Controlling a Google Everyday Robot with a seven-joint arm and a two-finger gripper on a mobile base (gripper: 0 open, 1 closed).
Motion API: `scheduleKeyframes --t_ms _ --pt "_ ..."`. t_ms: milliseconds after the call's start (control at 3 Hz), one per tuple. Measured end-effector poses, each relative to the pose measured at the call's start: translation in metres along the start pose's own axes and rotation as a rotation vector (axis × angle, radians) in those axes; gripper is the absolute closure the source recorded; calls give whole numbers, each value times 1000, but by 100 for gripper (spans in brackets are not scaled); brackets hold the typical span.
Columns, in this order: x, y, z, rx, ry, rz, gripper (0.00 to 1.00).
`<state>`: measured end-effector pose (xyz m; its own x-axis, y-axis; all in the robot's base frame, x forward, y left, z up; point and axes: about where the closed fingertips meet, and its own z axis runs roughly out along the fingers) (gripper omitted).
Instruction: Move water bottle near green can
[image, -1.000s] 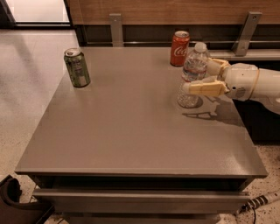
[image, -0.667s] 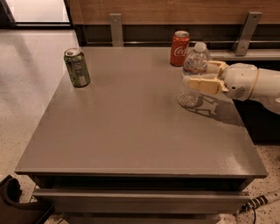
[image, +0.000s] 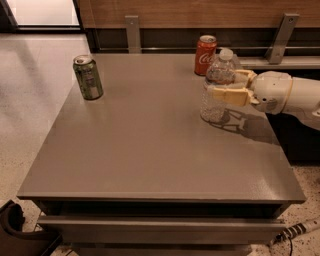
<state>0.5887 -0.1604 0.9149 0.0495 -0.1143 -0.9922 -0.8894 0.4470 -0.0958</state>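
View: camera view, looking down over the table (image: 150, 160) from its front edge.
Gripper: gripper (image: 226, 84) reaching in from the right edge, at mid-height of the water bottle (image: 215, 107).
Fingers: fingers (image: 231, 95) clamped on the water bottle, one across its near side, the other behind it.
Water bottle: upright toward the back right corner, just in front of the red cola can (image: 205, 48); base on the table or barely off it, cannot tell.
Green can: green can (image: 88, 77) upright near the back left corner, well apart from the water bottle.
Change: near finger now level and slightly higher on the water bottle than a second ago; bottle itself hardly shifted.
Meaning: grasp probably secured; carry leftward toward the green can not yet begun, nearly all travel remaining.
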Motion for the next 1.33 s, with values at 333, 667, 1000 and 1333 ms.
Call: scheduleKeyframes --t_ms 333,667,1000,1333 --pt "-5 0 5 -12 2 -7 100" --pt "-27 1 27 -52 21 -27 100" --pt "-67 5 72 -127 72 -60 100" --pt "-88 16 124 -172 100 -42 100"
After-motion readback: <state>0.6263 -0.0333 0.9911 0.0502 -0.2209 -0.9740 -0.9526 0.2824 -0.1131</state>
